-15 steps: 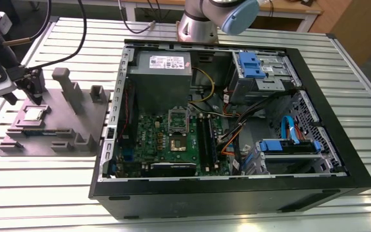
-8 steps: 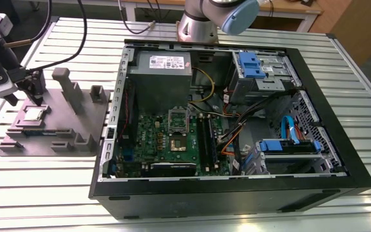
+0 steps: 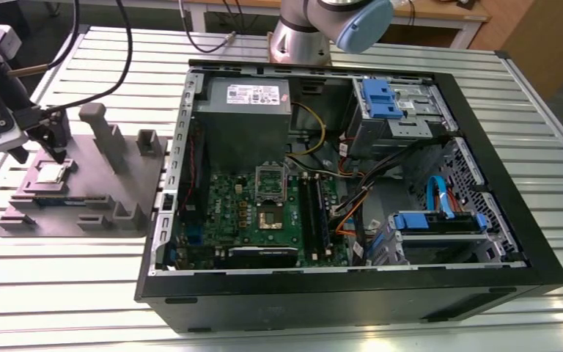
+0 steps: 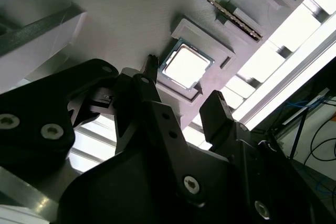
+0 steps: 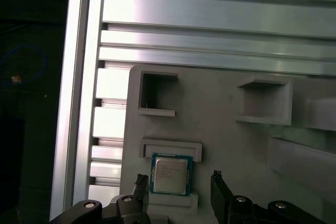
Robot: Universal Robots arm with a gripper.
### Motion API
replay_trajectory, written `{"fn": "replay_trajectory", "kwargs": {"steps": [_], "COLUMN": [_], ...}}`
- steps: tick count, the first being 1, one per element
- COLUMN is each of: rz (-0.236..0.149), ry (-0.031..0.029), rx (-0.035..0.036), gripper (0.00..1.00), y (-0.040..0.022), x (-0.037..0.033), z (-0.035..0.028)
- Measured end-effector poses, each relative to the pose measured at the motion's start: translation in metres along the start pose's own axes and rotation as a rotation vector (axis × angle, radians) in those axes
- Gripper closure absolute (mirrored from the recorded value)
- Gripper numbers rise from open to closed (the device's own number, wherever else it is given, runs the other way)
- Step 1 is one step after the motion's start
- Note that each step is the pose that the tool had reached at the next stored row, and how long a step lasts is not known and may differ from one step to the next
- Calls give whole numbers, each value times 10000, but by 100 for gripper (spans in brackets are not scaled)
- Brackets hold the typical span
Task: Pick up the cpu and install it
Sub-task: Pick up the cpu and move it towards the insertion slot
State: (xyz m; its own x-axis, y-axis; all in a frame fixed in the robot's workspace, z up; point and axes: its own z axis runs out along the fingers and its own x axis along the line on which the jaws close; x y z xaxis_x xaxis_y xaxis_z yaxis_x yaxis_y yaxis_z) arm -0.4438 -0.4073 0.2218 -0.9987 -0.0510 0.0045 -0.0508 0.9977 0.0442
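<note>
The cpu (image 3: 50, 174) lies flat in a shallow square pocket of the grey moulded tray (image 3: 96, 183), which rests on the slatted metal tabletop (image 3: 67, 293) at the exterior view's left, just beside the open computer case (image 3: 360, 297). The chip's silvery top faces up and its thin blue-green rim shows all round.

The gripper (image 3: 45, 154) hangs directly over that pocket with its two dark fingers spread apart and nothing between them. In the first wrist view the fingertips (image 5: 216, 176) stand one on each side of the cpu (image 5: 169, 174), with the gripper (image 5: 178, 178) centred on the chip, and the tray (image 5: 220, 145) sits on the ribbed tabletop (image 5: 210, 14). The second wrist view shows the same straddle: the cpu (image 4: 186, 65) shines bright in its recess in the tray (image 4: 131, 14), and the gripper (image 4: 181, 85) frames it from above (whether the tips touch the tray cannot be told).

Inside the case, the green motherboard (image 3: 243, 213) lies flat, and its metal-framed socket (image 3: 270, 218) with a dark centre sits well apart from the tray. The grey box with a white label (image 3: 247, 95) sits beyond the motherboard, towards the arm's base (image 3: 306, 33).
</note>
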Motion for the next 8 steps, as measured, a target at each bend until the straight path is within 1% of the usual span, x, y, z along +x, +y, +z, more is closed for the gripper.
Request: {"fn": "replay_trajectory", "kwargs": {"steps": [3, 8], "rz": [-1, -1], "ry": [0, 0], "rx": [0, 0], "gripper": [41, 41], "y": [-1, -1], "x": [1, 1], "z": [12, 12]}}
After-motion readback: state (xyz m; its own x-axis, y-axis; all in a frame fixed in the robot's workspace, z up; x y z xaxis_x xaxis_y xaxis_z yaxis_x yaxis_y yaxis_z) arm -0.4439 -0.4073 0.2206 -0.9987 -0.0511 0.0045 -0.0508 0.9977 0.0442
